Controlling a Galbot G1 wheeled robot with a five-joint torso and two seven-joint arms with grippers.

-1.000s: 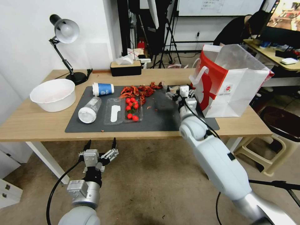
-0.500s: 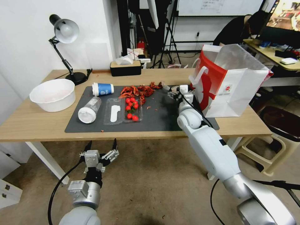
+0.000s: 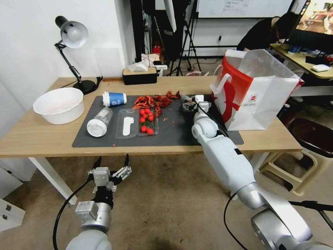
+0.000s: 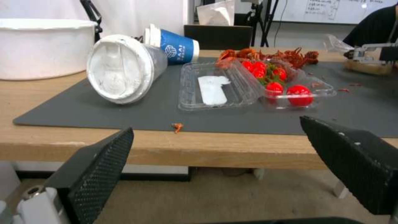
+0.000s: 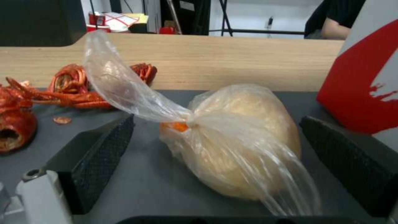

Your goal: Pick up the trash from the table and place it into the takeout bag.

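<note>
A small clear wrap [image 5: 236, 146], knotted around a beige bun, lies on the dark mat [image 3: 180, 128] between the fingers of my right gripper [image 5: 215, 124], which is open and not touching it. In the head view that gripper [image 3: 196, 102] sits low over the mat, just left of the white and red takeout bag [image 3: 256, 100]. Further left lie a blue-white paper cup [image 3: 114, 99] and a clear bottle [image 3: 99, 122], both on their sides, and a pale bowl [image 3: 59, 104]. My left gripper [image 3: 111, 166] hangs open below the table's front edge [image 3: 138, 150].
Red crayfish shells [image 3: 156, 100] and an open clear box of cherry tomatoes [image 3: 137, 123] lie mid-mat. A black tissue box [image 3: 139, 75] and a desk lamp [image 3: 73, 38] stand at the back. A beige stool [image 3: 295, 170] is to the right of the table.
My right arm has stretched forward and a little left over the mat, bringing its open gripper around the wrap. The left arm has not moved.
</note>
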